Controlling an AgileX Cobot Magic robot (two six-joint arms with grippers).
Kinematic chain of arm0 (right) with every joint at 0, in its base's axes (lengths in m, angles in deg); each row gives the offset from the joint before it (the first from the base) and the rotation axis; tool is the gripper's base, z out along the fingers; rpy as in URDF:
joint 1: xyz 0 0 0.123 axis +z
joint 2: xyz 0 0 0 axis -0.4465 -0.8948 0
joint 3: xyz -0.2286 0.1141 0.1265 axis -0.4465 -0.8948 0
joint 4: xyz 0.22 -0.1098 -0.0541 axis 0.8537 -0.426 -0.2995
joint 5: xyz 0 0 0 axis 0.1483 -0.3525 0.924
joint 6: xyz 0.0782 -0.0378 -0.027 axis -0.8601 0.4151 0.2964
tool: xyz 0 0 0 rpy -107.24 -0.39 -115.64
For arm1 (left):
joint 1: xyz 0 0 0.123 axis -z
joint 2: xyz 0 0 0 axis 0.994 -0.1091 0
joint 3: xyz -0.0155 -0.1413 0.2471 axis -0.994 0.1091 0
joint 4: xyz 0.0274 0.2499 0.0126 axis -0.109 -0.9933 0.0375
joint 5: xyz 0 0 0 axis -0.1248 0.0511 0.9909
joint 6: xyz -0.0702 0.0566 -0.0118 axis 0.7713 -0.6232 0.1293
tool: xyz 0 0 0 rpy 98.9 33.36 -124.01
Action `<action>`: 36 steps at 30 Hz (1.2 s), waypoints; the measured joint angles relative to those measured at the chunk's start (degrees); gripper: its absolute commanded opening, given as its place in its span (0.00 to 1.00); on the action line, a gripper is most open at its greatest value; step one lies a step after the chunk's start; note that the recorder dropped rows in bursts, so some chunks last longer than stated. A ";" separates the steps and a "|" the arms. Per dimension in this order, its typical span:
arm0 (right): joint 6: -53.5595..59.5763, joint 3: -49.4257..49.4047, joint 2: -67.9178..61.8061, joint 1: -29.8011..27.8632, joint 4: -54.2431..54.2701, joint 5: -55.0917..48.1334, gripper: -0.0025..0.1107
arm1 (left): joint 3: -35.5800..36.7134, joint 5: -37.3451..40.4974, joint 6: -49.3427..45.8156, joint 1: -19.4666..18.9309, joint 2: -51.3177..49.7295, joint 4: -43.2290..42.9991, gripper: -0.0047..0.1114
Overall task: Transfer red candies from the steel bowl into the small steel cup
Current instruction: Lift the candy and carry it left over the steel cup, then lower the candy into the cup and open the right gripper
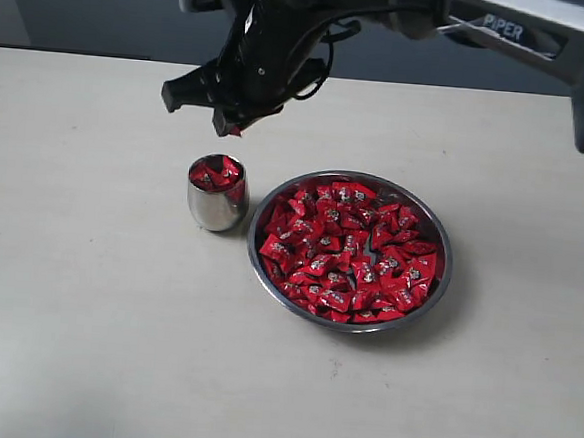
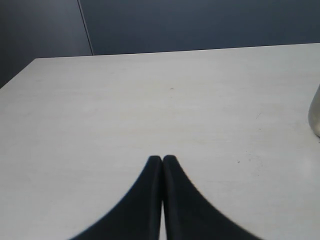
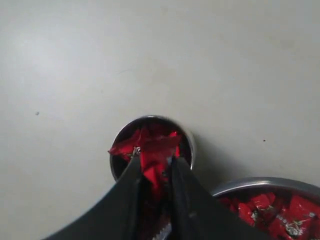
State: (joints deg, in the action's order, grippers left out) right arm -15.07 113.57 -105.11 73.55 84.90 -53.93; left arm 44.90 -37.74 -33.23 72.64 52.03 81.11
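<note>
Right end effector [image 3: 152, 167] clamps a red candy [image 3: 152, 159] above the small steel cup [image 1: 218, 194] — left end effector [image 2: 162, 160] is pressed together.

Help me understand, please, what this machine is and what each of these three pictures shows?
This is a two-armed robot. One picture comes from an off-arm camera; the other two from cameras on each wrist. On the pale table stand a wide shallow steel bowl full of small red-wrapped candies and a small rounded steel cup already holding a few. The right tool hangs above the cup, pinching one red candy. The left tool is shut, holds nothing, and faces bare table, with the cup's edge just in sight.
</note>
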 measured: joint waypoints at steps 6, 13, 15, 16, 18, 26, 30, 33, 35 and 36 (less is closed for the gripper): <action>0.91 0.08 -3.16 0.51 0.37 0.46 0.01 | 0.00 0.00 0.00 0.00 0.00 0.00 0.04; 2.22 3.46 -5.49 0.51 3.40 0.69 0.01 | 0.00 0.00 0.00 0.00 0.00 0.00 0.04; 2.33 4.05 -6.36 0.51 3.63 0.69 0.01 | 0.00 0.00 0.00 0.00 0.00 0.00 0.04; 2.41 4.29 -6.70 0.51 3.63 0.69 0.01 | 0.00 0.00 0.00 0.00 0.00 0.00 0.04; 2.54 4.39 -7.49 0.51 3.63 0.17 0.01 | 0.00 0.00 0.00 0.00 0.00 0.00 0.04; 2.54 4.51 -8.64 0.51 2.17 -0.67 0.01 | 0.00 0.00 0.00 0.00 0.00 0.00 0.04; 2.54 4.51 -8.85 0.51 1.77 -0.87 0.01 | 0.00 0.00 0.00 0.00 0.00 0.00 0.04; 2.54 4.51 -8.85 0.51 1.77 -0.87 0.01 | 0.00 0.00 0.00 0.00 0.00 0.00 0.04; 2.54 4.51 -8.85 0.51 1.77 -0.87 0.01 | 0.00 0.00 0.00 0.00 0.00 0.00 0.04; 2.54 4.51 -8.85 0.51 1.77 -0.87 0.01 | 0.00 0.00 0.00 0.00 0.00 0.00 0.04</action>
State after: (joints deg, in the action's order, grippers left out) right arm -12.53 118.08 -113.96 74.06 86.66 -54.81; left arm 44.90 -37.74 -33.23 72.64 52.03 81.11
